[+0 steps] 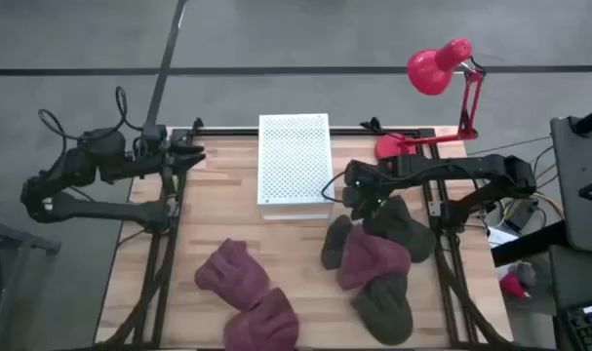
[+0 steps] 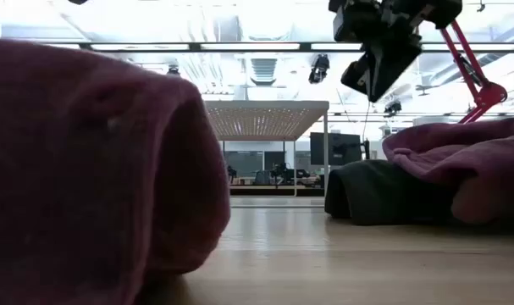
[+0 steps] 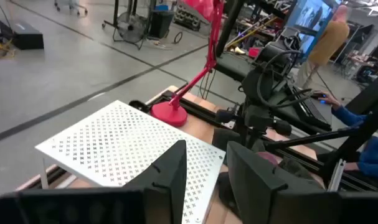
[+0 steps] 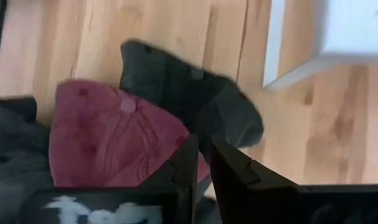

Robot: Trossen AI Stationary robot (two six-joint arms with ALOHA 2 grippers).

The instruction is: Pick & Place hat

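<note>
Several knit hats lie on the wooden table. Two maroon hats (image 1: 232, 271) (image 1: 262, 322) lie at the near left. At the right, a maroon hat (image 1: 374, 258) rests on a pile of dark grey hats (image 1: 405, 229) (image 1: 383, 304). My right gripper (image 1: 352, 193) hangs above the pile's far left edge, shut and holding nothing; in its wrist view its fingers (image 4: 203, 146) point down at a dark grey hat (image 4: 176, 81) and the maroon hat (image 4: 108, 140). My left gripper (image 1: 196, 154) waits open at the table's far left corner.
A white perforated box (image 1: 294, 158) stands at the middle of the far edge, between the two grippers. A red desk lamp (image 1: 437, 73) stands at the far right. A person (image 3: 363, 134) is beyond the table's right side. Bare wood (image 1: 305, 283) lies between the hat groups.
</note>
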